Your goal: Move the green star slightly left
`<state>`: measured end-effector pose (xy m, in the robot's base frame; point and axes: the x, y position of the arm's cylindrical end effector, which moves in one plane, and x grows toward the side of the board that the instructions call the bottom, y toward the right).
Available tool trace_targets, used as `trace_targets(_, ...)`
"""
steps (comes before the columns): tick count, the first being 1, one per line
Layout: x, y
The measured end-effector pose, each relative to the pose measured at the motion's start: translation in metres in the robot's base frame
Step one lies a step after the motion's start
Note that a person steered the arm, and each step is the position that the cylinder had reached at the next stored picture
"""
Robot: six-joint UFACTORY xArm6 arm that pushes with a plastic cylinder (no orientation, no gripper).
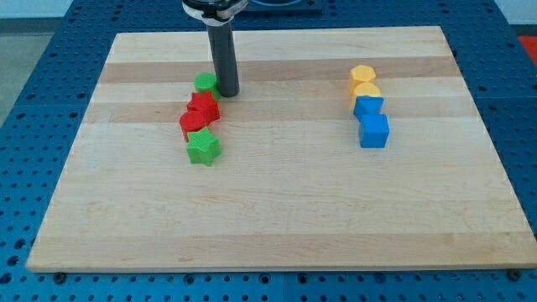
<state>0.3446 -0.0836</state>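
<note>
The green star (203, 147) lies on the wooden board left of centre, at the bottom of a short column of blocks. Just above it, touching, sit two red blocks (198, 114), their shapes hard to make out. A green round block (205, 82) sits at the top of the column. My tip (227, 92) stands right beside the green round block, on its right, above and to the right of the green star, with the red blocks between them.
On the view's right a second column stands: two yellow blocks (363, 82) above two blue blocks (372, 122), the lower one a cube. The board's edges (75, 143) border a blue perforated table.
</note>
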Motion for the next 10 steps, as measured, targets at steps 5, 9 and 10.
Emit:
trace_targets(5, 0.028, 0.019)
trace_targets(9, 0.100, 0.019)
trace_targets(10, 0.101, 0.018)
